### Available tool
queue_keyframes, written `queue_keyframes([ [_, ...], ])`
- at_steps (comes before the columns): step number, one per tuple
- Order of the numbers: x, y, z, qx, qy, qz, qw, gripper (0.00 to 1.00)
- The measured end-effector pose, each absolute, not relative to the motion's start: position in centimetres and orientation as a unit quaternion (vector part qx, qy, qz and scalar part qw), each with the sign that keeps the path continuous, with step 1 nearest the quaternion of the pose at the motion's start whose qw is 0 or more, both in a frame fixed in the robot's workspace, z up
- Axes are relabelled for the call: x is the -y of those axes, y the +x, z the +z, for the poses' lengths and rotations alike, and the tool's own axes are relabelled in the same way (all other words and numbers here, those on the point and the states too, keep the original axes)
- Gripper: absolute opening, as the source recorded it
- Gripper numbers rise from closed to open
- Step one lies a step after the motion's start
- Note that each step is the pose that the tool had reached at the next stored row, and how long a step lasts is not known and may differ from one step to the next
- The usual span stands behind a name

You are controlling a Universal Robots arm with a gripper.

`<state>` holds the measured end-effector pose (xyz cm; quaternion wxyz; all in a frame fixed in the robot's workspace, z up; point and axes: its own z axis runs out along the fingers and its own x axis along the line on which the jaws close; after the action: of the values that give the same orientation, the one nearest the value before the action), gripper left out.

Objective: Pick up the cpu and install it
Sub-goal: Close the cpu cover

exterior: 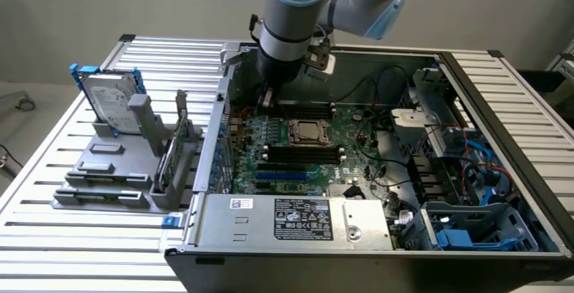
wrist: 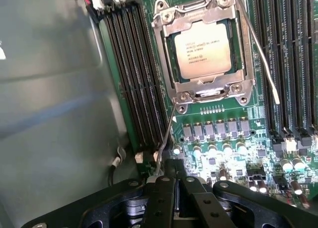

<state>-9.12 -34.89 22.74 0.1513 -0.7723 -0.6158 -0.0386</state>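
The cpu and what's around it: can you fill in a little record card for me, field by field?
cpu: seated in its socket on the green board
socket frame: lies over the cpu's edges
wire lever: runs from the frame's corner to the gripper's fingers
gripper: shut, not holding the cpu, at the lever's tip
hard drive: upright in a grey rack, exterior view's left
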Motion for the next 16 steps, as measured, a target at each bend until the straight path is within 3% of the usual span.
queue_keyframes([
  [16, 34.55, -9.12, 23.50, 0.587, -0.797, -0.079, 0.122, 0.11],
])
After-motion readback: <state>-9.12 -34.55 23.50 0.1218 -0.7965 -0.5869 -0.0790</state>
